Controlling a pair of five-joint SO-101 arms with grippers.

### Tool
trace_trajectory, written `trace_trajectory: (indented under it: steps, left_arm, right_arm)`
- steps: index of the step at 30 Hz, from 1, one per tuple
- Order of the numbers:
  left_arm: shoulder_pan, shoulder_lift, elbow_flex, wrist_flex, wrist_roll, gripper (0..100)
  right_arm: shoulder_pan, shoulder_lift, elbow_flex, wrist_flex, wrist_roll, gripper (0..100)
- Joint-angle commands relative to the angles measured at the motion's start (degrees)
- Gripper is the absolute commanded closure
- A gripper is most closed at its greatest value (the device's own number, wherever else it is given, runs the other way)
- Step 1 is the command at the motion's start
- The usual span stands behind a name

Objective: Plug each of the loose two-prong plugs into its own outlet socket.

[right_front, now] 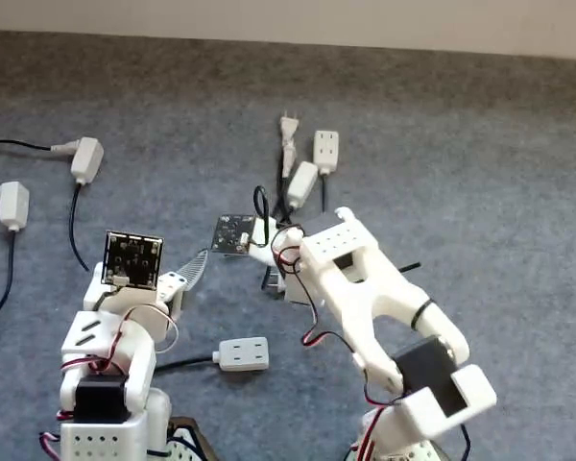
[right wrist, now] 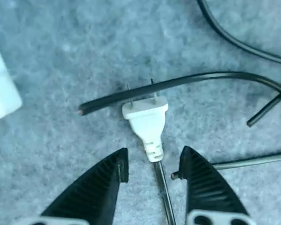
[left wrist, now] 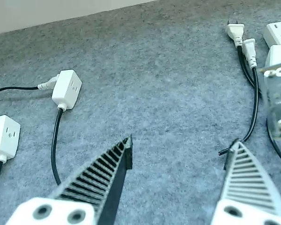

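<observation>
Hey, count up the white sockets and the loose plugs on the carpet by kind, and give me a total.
Sockets: 5
Loose plugs: 3
Total: 8

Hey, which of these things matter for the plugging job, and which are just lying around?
For the job: plug; second plug; front socket; left sockets; far socket.
Lying about: black wire with a cut end; grey carpet.

A grey carpet (right_front: 480, 192) covers the whole work surface — along its far edge runs a flat pale band (right_front: 365, 19).
</observation>
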State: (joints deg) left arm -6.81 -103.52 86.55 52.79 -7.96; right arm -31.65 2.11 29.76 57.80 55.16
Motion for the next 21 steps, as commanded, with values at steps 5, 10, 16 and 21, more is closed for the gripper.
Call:
trace_trajectory:
  steps: [5,10,16,21]
  left_arm:
    - [-0.75,-0.13,-0.31,-1.05,0.26,69]
    - [-0.75,-0.13,-0.22,-1.05,0.26,69]
    - [-0.75,-0.13,-0.22,-1.05,0.26,69]
    - [-0.75,-0.13,-0.13,-1.05,0.26,69]
  right_arm:
    - [0.31,2.95,-1.19,-2.77,0.79,81.8]
    - [0.4,5.67,-1.1,-4.26,0.7,87.8]
    - [1.63,5.14,-0.75,-2.86,0.35,99.6]
    - [4.53,-0.04,-1.19,0.57,-5.1,99.1]
